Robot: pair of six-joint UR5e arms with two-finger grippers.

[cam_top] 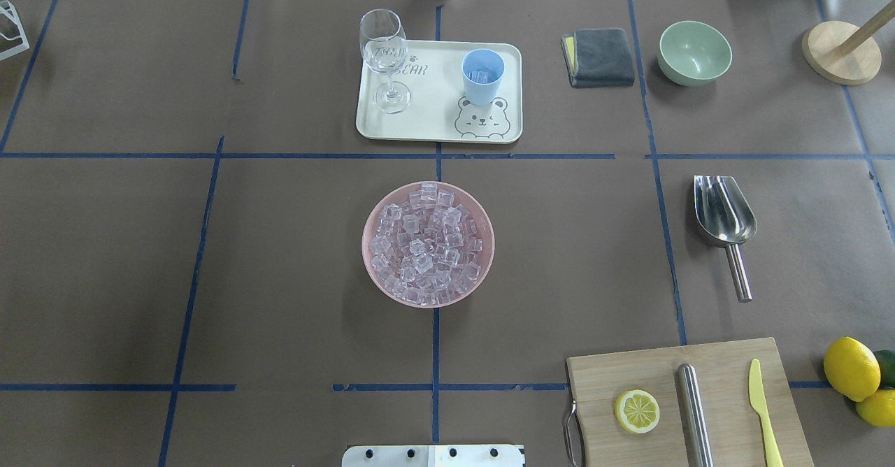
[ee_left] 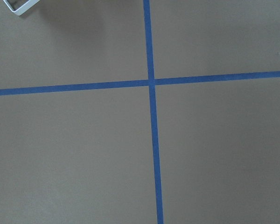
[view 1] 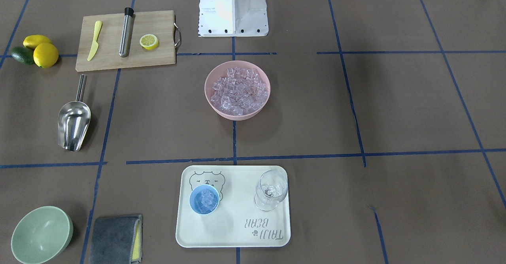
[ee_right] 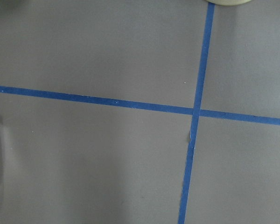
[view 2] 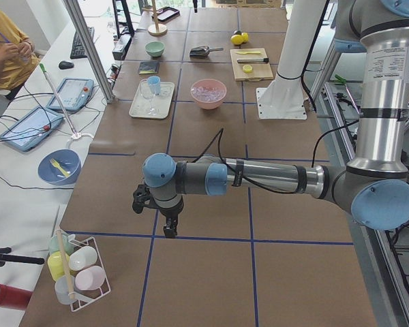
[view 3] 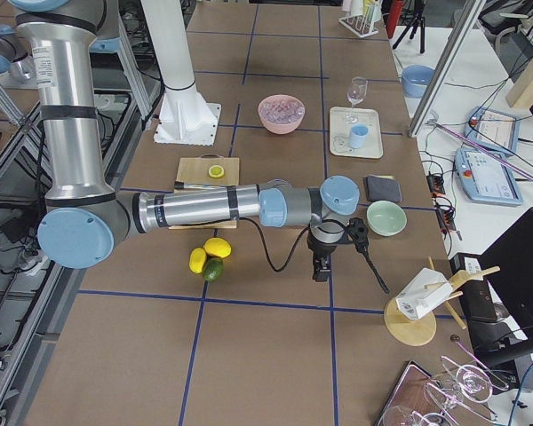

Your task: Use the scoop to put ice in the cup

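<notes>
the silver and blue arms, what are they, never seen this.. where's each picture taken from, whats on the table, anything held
Those are two robot arms, each ending in a two-finger gripper. The two side pictures show the left gripper and right gripper hanging over the table's ends; open or shut, I cannot tell. Two pictures look down on the table, from behind and from across. Two wrist cameras show mostly brown paper and blue tape. On the table: a pink bowl of ice, a blue cup with some ice on a tray, and a steel scoop lying unheld.
</notes>
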